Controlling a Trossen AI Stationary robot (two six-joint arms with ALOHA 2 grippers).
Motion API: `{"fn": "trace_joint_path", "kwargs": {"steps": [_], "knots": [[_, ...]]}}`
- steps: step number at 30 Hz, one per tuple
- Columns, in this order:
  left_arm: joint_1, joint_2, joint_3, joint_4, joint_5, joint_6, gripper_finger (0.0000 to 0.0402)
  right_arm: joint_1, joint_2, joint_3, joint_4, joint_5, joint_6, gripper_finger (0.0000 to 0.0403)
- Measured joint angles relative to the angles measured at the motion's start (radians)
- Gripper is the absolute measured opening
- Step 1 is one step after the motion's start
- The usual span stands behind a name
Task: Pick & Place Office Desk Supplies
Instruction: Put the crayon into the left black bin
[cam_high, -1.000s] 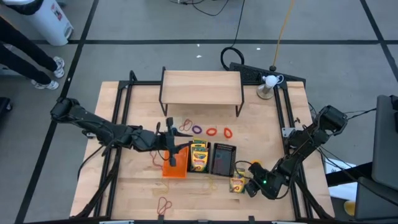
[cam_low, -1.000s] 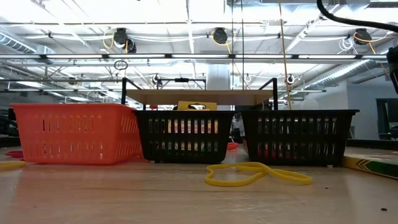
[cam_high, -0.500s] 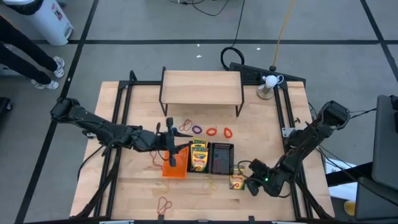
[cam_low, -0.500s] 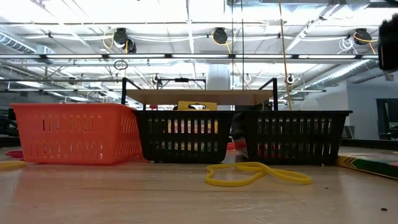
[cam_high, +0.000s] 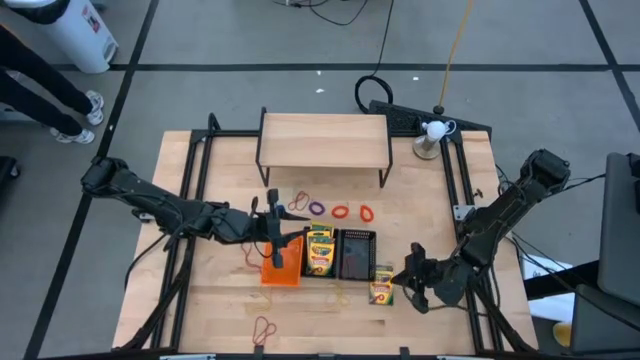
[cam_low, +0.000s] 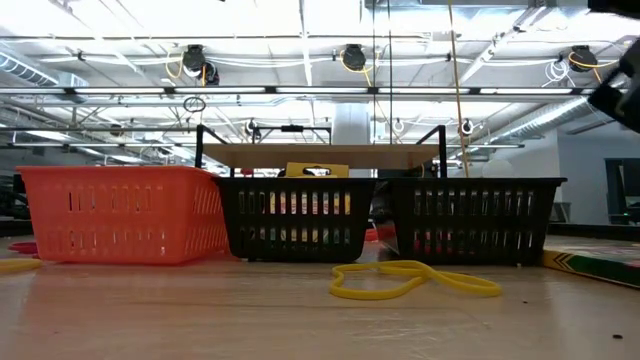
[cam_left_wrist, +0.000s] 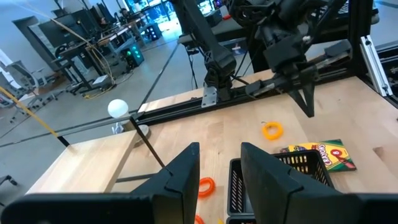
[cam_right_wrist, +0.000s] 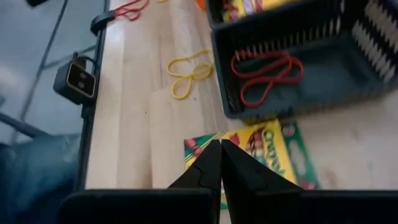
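Note:
My right gripper is shut and hangs clear above a yellow-and-green crayon box that lies flat on the table beside a black tray. A red rubber band lies in that tray. In the high view the orange tray, a black tray with crayon boxes and the second black tray stand in a row. My left gripper waits above the orange tray, fingers apart, nothing between them.
Loose rubber bands lie beyond the trays, a yellow one in front of them, a red one by the near edge. A wooden shelf riser stands at the back, a white ball stand at the far right.
My right gripper has risen away from the crayon box on the table and rolled about its own line, staying shut. The box stays flat on the wood. My left arm has kept still.

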Motion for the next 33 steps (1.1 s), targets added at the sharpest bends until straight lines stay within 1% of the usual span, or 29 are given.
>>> {"fn": "trace_joint_path", "kwargs": {"steps": [4,6,8,11,15,19,22,25,29,33], "knots": [[0.011,0.0,0.0,0.0,0.0,-0.005,0.012,-0.031,-0.012,0.001,-0.007,-0.004,-0.207,0.0],[0.023,0.0,0.0,0.0,-0.023,-0.038,0.012,-0.059,-0.022,0.001,-0.053,-0.031,-0.286,0.0],[0.037,0.0,0.0,0.0,-0.063,-0.076,0.012,-0.103,-0.035,0.001,-0.127,-0.084,-0.299,0.0],[0.066,0.0,0.0,0.0,-0.105,-0.107,0.012,-0.18,-0.055,0.001,-0.237,-0.153,-0.255,0.0001],[0.103,0.0,0.0,0.0,-0.109,-0.137,0.012,-0.254,-0.061,0.001,-0.267,-0.282,-0.254,0.0018],[0.12,0.0,0.0,-0.001,-0.111,-0.166,0.012,-0.295,-0.061,0.001,-0.247,-0.375,-0.265,0.0052],[0.122,0.0,0.0,-0.003,-0.111,-0.165,0.012,-0.309,-0.061,0.001,-0.245,-0.436,-0.266,0.0088],[0.122,0.0,0.0,-0.002,-0.111,-0.165,0.012,-0.315,-0.061,0.001,-0.244,-0.474,-0.281,0.0127],[0.122,0.0,0.0,-0.002,-0.111,-0.169,0.012,-0.315,-0.061,0.001,-0.239,-0.476,-0.3,0.0171],[0.122,0.0,0.0,0.0,-0.111,-0.196,0.012,-0.315,-0.061,0.001,-0.239,-0.476,-0.305,0.0195]]}}
